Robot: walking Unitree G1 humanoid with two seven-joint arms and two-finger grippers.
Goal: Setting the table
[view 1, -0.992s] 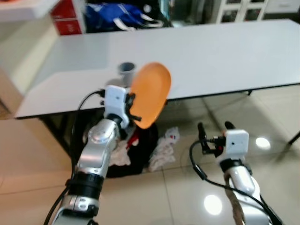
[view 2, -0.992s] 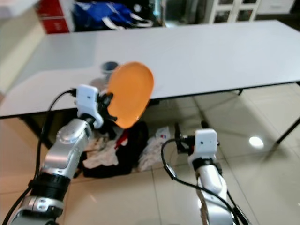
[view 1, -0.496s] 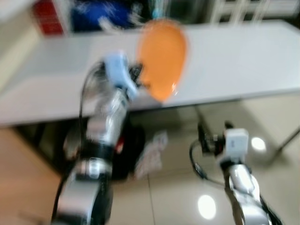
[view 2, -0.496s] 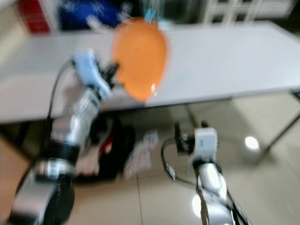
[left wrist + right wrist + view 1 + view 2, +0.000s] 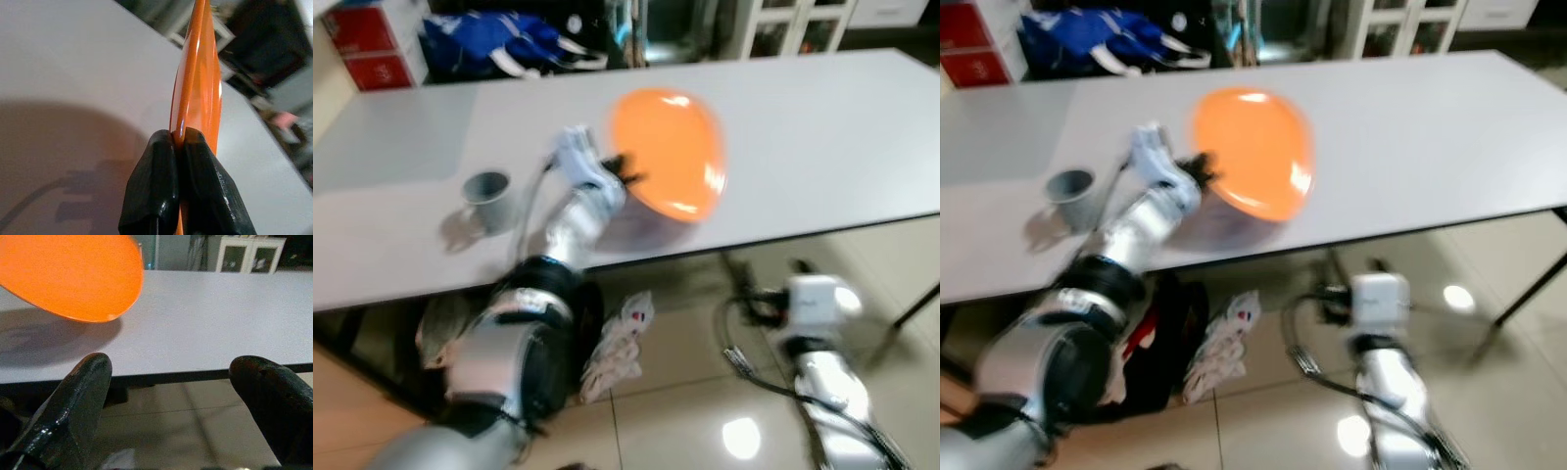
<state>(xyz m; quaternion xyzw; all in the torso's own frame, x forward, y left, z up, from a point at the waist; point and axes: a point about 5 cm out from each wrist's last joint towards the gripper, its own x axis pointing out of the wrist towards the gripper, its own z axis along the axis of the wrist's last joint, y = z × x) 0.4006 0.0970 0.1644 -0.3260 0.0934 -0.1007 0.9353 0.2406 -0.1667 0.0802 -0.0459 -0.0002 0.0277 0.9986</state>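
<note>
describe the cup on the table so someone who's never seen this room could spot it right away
Start at the long white table and go to its near edge on the robot's left. The small grey cup stands upright there, beside the left hand holding the orange plate, the only grey thing on top.

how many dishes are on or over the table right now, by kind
plate: 1, orange, held above the table by the left gripper
cup: 1, grey, standing on the table
total: 2
</note>
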